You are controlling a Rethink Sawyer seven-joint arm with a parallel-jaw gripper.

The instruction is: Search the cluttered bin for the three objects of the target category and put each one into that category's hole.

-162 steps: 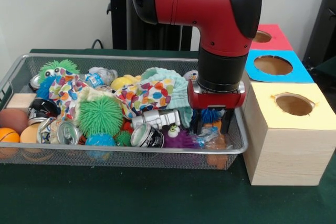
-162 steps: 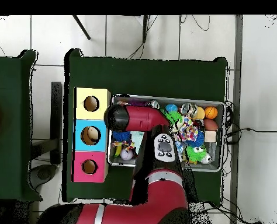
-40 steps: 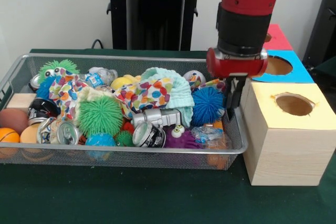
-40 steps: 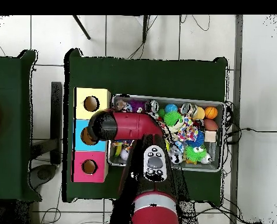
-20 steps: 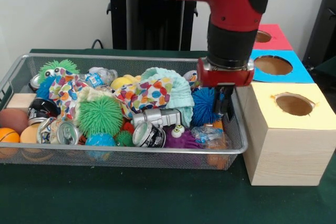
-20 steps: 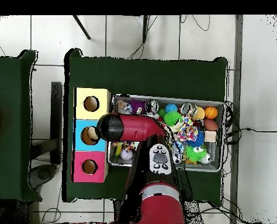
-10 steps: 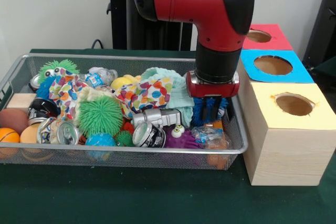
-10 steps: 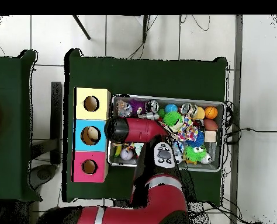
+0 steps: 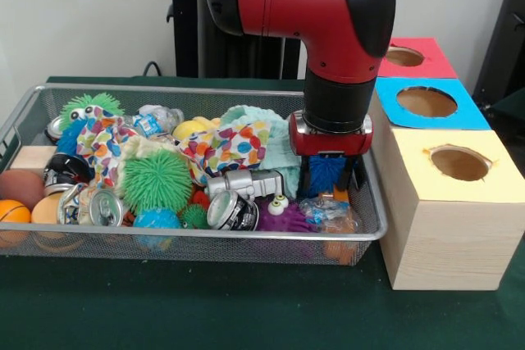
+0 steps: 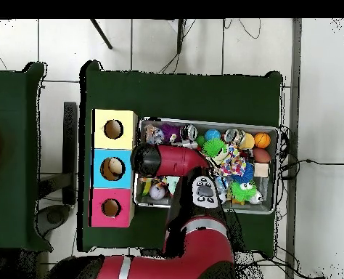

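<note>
1. Front view: the red and black arm [image 9: 328, 14] comes down into the right end of the wire mesh bin [image 9: 164, 239], which stands on the green counter [image 9: 205, 309].
2. The pincer [image 9: 330, 179] is low in the bin, with its two dark fingers [image 9: 358, 175] spread to either side of the blue spiky ball [image 9: 326, 172]. The ball sits between them; I cannot tell whether the fingers press on it.
3. Just left of the ball lie a mint green cloth [image 9: 275, 141] and a cloth with coloured dots [image 9: 234, 149]. Below these are a silver-grey toy [image 9: 250, 182] and a dark can [image 9: 230, 212] with its top facing the camera.
4. A purple spiky toy with eyes [image 9: 283, 217] lies by the near rim, just beside a crumpled clear wrapper [image 9: 328, 211].
5. Further left are a green spiky ball [image 9: 156, 179], another can [image 9: 100, 206], an orange ball [image 9: 12, 212] and a wooden block [image 9: 33, 157].
6. To the right of the bin stand three boxes, each with a round hole on top: yellow box [image 9: 447, 202] nearest, blue box [image 9: 426, 104] behind it, red box [image 9: 414, 56] farthest.
7. Overhead view: the arm [image 10: 171, 161] reaches across the bin's [image 10: 271, 211] end that adjoins the boxes [image 10: 113, 167], hiding the pincer and the blue ball beneath it.
8. The remaining clutter [image 10: 236, 163] fills the other end of the bin.
</note>
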